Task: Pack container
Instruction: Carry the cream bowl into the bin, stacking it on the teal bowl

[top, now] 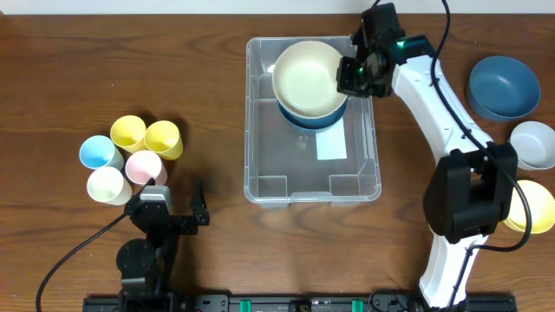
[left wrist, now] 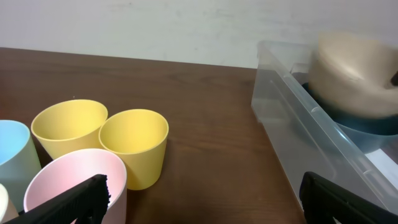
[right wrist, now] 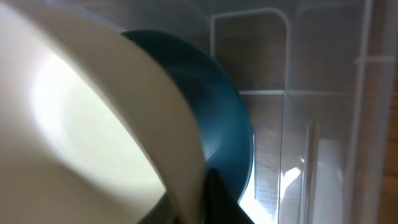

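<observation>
The container [top: 260, 165] is a large clear plastic bin in the middle of the table, with a white label [top: 330, 143] on its floor. A dark blue bowl [top: 305, 118] sits in its far end. My right gripper [top: 350, 74] is shut on the rim of a cream bowl [top: 308, 74] and holds it just above the blue bowl; the right wrist view shows the cream bowl [right wrist: 81, 124] over the blue bowl [right wrist: 217, 112]. My left gripper [top: 173, 201] is open and empty near the front edge, beside the cups. The bin also shows in the left wrist view [left wrist: 298, 118].
Several cups stand at the left: yellow [top: 128, 132], yellow [top: 164, 139], blue [top: 100, 152], pink [top: 145, 165], cream [top: 108, 185]. At the right lie a blue bowl [top: 504, 87], a grey-white bowl [top: 532, 144] and a yellow bowl [top: 539, 208].
</observation>
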Controlling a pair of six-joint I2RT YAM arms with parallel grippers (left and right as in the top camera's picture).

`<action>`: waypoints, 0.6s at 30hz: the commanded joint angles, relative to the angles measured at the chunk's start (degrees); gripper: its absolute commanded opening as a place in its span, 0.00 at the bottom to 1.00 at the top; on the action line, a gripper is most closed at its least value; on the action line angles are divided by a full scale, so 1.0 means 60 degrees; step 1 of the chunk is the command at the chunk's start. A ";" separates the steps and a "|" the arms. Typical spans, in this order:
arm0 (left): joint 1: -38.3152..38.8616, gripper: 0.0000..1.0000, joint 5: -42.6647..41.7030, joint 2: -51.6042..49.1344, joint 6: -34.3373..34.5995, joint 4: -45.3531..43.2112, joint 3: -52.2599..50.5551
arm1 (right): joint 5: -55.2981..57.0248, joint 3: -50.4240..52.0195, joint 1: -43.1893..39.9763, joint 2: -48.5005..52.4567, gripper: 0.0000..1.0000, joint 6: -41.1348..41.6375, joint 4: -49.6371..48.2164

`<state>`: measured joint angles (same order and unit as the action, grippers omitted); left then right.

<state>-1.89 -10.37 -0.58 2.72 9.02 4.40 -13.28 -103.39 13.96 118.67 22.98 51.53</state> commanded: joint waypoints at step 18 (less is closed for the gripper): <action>-0.0066 0.98 -0.0091 0.0058 -0.0131 0.0109 -0.0233 | -0.0353 -0.3592 -0.0725 -0.0011 0.49 0.0022 0.1865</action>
<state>-1.89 -10.37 -0.58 2.72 8.99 4.40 -15.53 -116.25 12.32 119.15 23.42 60.07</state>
